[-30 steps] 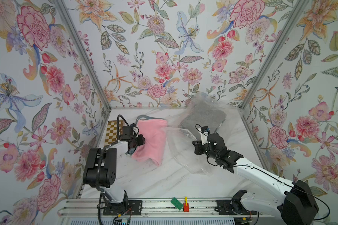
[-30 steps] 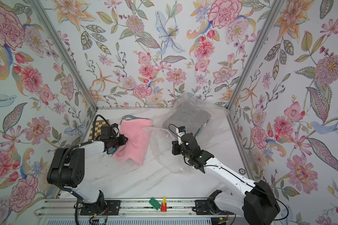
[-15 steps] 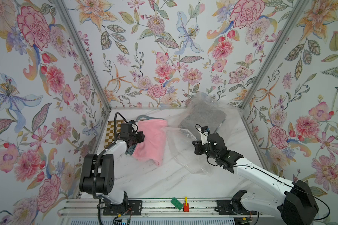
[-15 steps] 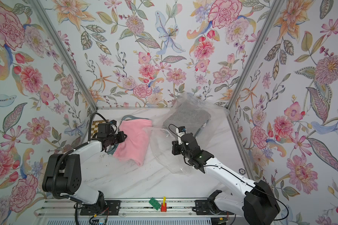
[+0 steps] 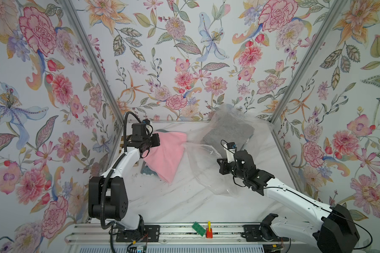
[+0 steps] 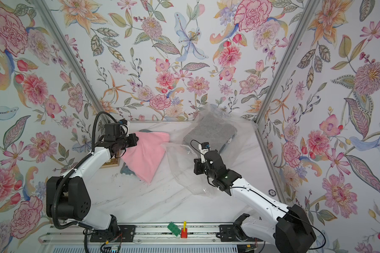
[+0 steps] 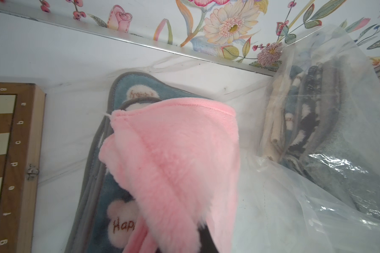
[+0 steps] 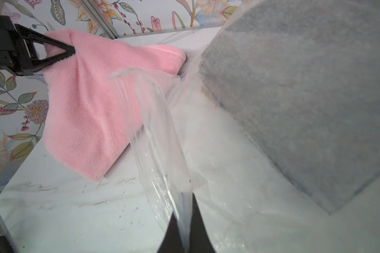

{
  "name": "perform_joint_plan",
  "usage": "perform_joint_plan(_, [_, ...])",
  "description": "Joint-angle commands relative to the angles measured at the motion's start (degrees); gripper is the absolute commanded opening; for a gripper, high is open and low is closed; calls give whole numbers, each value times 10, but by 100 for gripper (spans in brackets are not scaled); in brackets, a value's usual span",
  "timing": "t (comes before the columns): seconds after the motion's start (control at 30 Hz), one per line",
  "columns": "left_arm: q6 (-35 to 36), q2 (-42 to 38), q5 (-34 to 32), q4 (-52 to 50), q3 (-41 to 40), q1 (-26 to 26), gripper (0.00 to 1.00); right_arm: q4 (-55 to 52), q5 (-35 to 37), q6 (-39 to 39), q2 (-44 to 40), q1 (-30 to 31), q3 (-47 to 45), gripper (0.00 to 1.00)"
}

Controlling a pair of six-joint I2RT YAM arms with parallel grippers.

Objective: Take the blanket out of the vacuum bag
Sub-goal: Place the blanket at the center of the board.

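left gripper (image 8: 71, 52): jaws pinching a top corner of the pink blanket, held up off the table
pink blanket (image 5: 167, 153): fully outside the vacuum bag, just beside its mouth; hangs from the grip, lower end resting on the marble table
vacuum bag (image 5: 203, 175): clear crinkly film, on marble table (image 5: 173, 203)
right gripper (image 8: 185, 208): jaws pressed together on a strip of bag film
blue blanket (image 7: 101, 197): stitched "Happ" readable, rest hidden
chessboard (image 7: 20, 153): wooden, rim marked a to g, plus 8
grey blanket (image 5: 227, 133): back right, under clear film; same bag or not, cannot tell
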Motion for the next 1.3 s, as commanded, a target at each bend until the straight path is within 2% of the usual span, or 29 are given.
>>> perform_joint_plan(0.0, [31,-5,-74,-47,8,-2,0,1,6,6,-12,-4,-10,0])
perform_joint_plan(0.17, [36,20,-97,-23,-27,-2,2,3,2,6,-4,-5,-7,0])
perform_joint_plan(0.23, [35,39,-75,-11,-40,-2,20,4,1,7,-1,-5,-5,0])
perform_joint_plan(0.3, [28,48,-55,9,-60,-2,49,3,0,8,0,-4,-3,0])
perform_joint_plan(0.37, [29,44,-72,11,-71,-2,67,2,1,8,-2,-4,-4,0])
perform_joint_plan(0.4, [30,36,-93,7,-77,-2,75,0,2,8,-3,-4,-5,0])
perform_joint_plan(0.47, [32,11,-138,-1,-93,-2,82,-2,4,7,-5,-5,-8,0])
perform_joint_plan(0.53, [31,-41,-166,3,-122,-2,83,0,5,7,-7,-6,-13,0])
perform_joint_plan(0.67, [17,-140,-164,35,-185,-1,80,17,-2,11,1,-7,-19,0])
perform_joint_plan(0.73, [6,-184,-148,59,-211,-1,77,21,-9,12,12,-7,-15,0])
perform_joint_plan(0.83, [-5,-222,-73,137,-244,-2,74,28,-16,13,25,-7,-8,0])
perform_joint_plan(0.87, [-6,-217,-51,152,-238,-1,76,31,-19,13,27,-7,-7,0])
perform_joint_plan(0.93, [-9,-184,-49,146,-199,-2,83,31,-21,13,32,-6,-3,0])
perform_joint_plan(1.1, [8,-39,-128,96,-46,-2,89,29,-16,13,28,-3,-6,0])
perform_joint_plan(1.17, [11,11,-173,101,-10,-2,90,30,-11,15,25,-4,-10,0])
perform_joint_plan(1.27, [13,84,-192,123,31,-2,90,27,-12,14,27,-7,-11,0])
